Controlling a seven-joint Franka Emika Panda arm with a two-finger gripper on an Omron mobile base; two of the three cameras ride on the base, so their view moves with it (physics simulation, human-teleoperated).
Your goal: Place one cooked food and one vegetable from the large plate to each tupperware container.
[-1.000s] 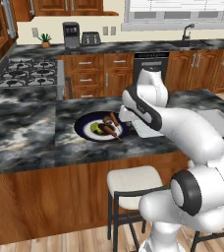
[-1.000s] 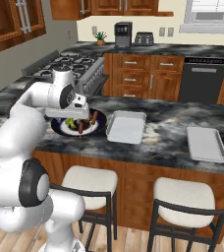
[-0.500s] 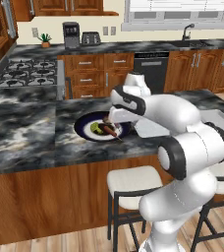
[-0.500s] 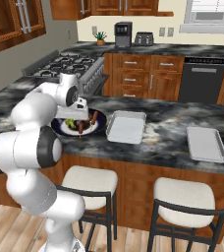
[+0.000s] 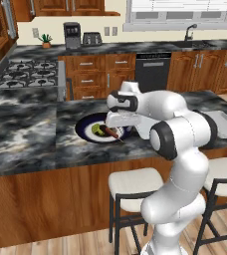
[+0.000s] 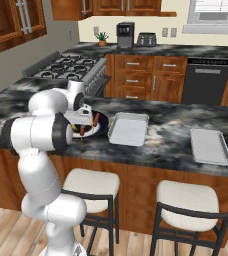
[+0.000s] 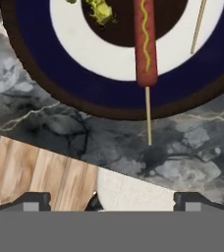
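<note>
The large plate [image 7: 60,74], with its navy rim, white ring and dark centre, lies on the marble island counter. On it are a sausage on a stick with a mustard line [image 7: 145,39] and a green vegetable piece [image 7: 100,10]; a second stick [image 7: 198,24] shows at the right. My gripper [image 7: 113,202] hovers open above the plate's near edge, holding nothing. From the base, the hand [image 5: 116,124] hangs over the plate [image 5: 85,130]. Both tupperware containers [image 6: 128,128] [image 6: 209,146] sit to the right of the plate [image 6: 97,125].
The counter's front edge runs just below the plate, with a stool seat [image 7: 133,194] and wood floor [image 7: 40,172] beneath. Two stools [image 6: 91,185] [image 6: 193,202] stand in front of the island. A stove [image 6: 68,65] is behind on the left.
The arm has folded round over the plate and the hand has shifted slightly left above it. The jaws have stayed open and nothing was picked up.
</note>
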